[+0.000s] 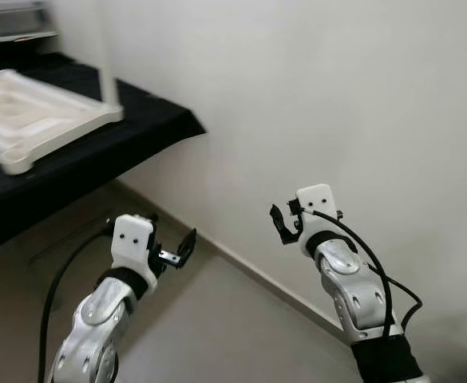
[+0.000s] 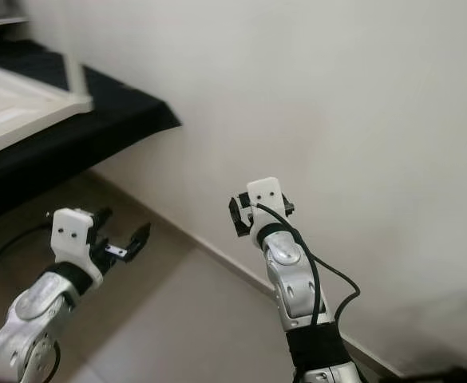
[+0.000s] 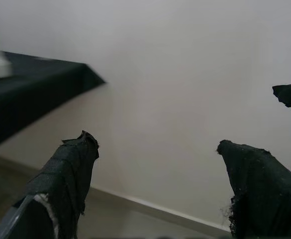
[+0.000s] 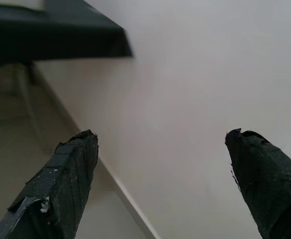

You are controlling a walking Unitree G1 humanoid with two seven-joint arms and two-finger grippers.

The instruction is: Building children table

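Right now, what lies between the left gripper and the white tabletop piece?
Nothing solid: the left gripper hangs open over bare floor, with the black-covered table's edge before the white tabletop piece, seen in the left eye view.

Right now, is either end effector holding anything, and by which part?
Nothing is held. The left end effector and right end effector are both open and empty, raised facing the white wall.

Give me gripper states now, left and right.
Left gripper: jaws open, holding nothing, raised facing the wall.
Right gripper: jaws open, holding nothing, also facing it.
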